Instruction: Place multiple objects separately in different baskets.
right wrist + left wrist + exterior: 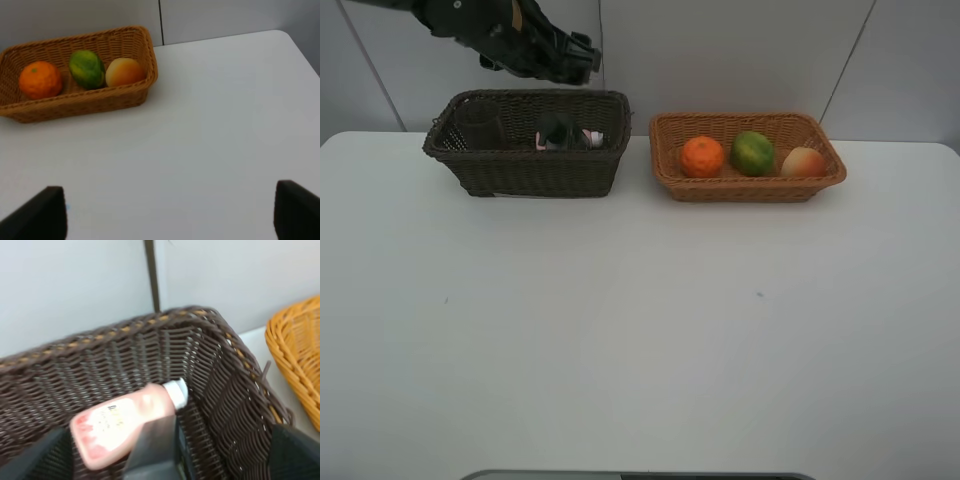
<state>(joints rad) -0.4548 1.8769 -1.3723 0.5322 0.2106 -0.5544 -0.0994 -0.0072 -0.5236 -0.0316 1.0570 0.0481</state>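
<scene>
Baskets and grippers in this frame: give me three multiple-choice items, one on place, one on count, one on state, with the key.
1. Where does the pink tube lie?
A. in the tan basket
B. in the dark basket
C. on the table

2. How many fruits are in the tan basket?
A. two
B. three
C. four

3. What is the left gripper doing?
A. open, holding nothing
B. shut on the tube
C. shut on an orange

Key: 1 B, the left wrist view shows the tube against the dark wicker wall. 2 B, the orange, green fruit and peach lie side by side. 3 A, its fingers stand wide apart above the basket.
</scene>
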